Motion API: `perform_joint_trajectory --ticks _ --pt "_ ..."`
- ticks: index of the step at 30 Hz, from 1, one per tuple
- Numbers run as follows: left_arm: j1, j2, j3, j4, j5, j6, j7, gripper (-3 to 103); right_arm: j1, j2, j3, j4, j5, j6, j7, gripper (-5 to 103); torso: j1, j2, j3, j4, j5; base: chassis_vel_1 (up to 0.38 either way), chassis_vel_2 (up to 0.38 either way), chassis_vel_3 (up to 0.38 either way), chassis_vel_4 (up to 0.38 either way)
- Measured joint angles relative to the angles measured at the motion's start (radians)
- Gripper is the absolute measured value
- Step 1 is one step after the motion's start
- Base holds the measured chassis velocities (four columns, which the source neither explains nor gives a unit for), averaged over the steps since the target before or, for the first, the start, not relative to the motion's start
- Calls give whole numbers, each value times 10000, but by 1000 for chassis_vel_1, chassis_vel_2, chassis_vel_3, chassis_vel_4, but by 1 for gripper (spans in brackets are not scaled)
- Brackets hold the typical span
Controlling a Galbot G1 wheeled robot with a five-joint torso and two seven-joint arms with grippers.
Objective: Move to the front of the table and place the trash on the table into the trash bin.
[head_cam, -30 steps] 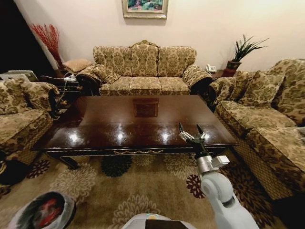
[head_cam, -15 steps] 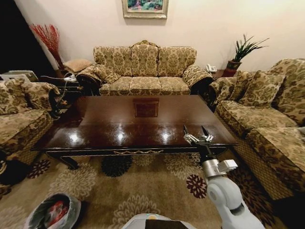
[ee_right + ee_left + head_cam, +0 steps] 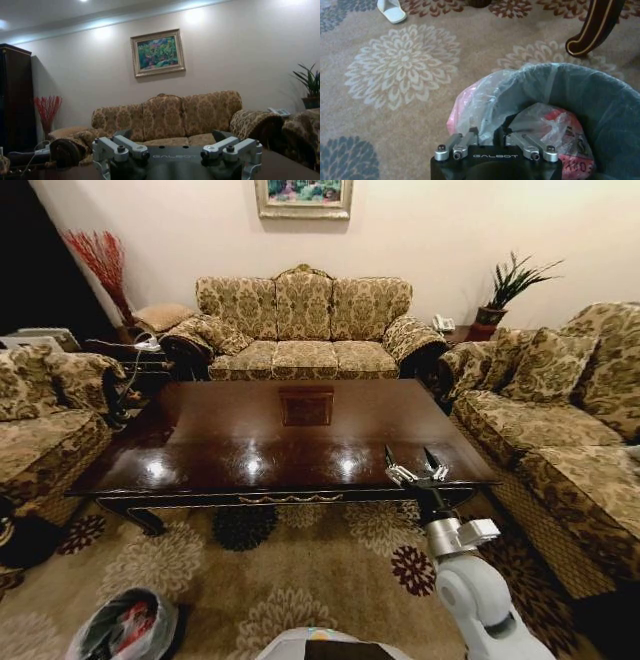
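1. Spanning the room's middle, the glossy dark wood desk [image 3: 300, 435] has a bare reflective top; patterned carpet [image 3: 300, 580] lies open along its near edge.
2. Right tool [image 3: 417, 460], fingers spread wide and holding nothing, hovers over the desk's near right edge.
3. Left tool [image 3: 494, 139], fingers narrow but opening beside translucent liner plastic, sits at the rim of the round trash bin [image 3: 600, 97].
4. Crumpled red-and-white trash [image 3: 562, 129] lies inside the bin.

Glossy dark-brown table [image 3: 250, 435] — beige floral carpet [image 3: 330, 580].
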Motion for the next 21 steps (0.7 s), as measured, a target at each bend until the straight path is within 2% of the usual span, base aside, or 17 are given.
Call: perform_joint_trajectory --ticks 1,2,4,5,7,10,13,14,15,16,17,18,19,20,21 --pt "27 -51 -20 -120 6 -2 -29 29 -14 -1 15 21 4 4 0 100 0 0 0 -1 3 0 0 0 0" --pt "27 -51 -20 -120 6 -2 -29 29 -14 -1 15 21 4 4 0 100 0 0 0 -1 3 0 0 0 0" --pt "202 -173 -134 -563 -2 26 -119 40 -1 -4 46 51 35 7 0 100 0 0 0 -3 2 0 0 0 0" --pt "202 -173 -134 -563 -2 26 -119 40 -1 -4 46 51 35 7 0 100 0 0 0 -3 2 0 0 0 0" --pt "513 -292 -260 -1082 -27 94 -163 52 111 -4 52 53 97 8 2 100 0 0 0 -2 9 0 0 0 0" --pt "891 -406 -395 -1646 -52 232 -151 57 307 22 42 -12 166 9 9 100 0 0 0 -2 4 0 0 0 0" --pt "1371 -530 -607 -2416 -26 378 -157 74 570 124 -31 -192 215 37 11 100 0 0 0 -1 7 0 0 0 0" --pt "1371 -530 -607 -2416 -26 378 -157 74 570 124 -31 -192 215 37 11 100 0 0 0 -1 7 0 0 0 0" --pt "1509 -571 -671 -2626 61 361 -224 79 645 182 -76 -262 217 94 8 100 0 0 0 -2 6 0 0 0 0" --pt "1618 -617 -739 -2785 229 269 -336 85 700 239 -117 -313 218 141 -1 100 0 0 0 -2 7 0 0 0 0" --pt "1618 -617 -739 -2785 229 269 -336 85 700 239 -117 -313 218 141 -1 100 0 0 0 -2 7 0 0 0 0" --pt "1739 -675 -810 -2935 467 58 -476 90 736 310 -168 -347 219 176 -13 100 0 0 0 -1 6 0 0 0 0" --pt "1811 -707 -860 -3015 580 -170 -558 96 750 351 -195 -363 219 202 -21 100 0 0 0 0 3 0 0 0 0" --pt "1861 -721 -899 -3116 623 -463 -629 96 754 379 -212 -372 219 220 -34 100 0 0 0 2 1 0 0 0 0" --pt "1913 -728 -951 -3333 671 -957 -676 98 750 386 -216 -371 221 224 -47 100 0 0 0 4 -3 0 0 0 0"
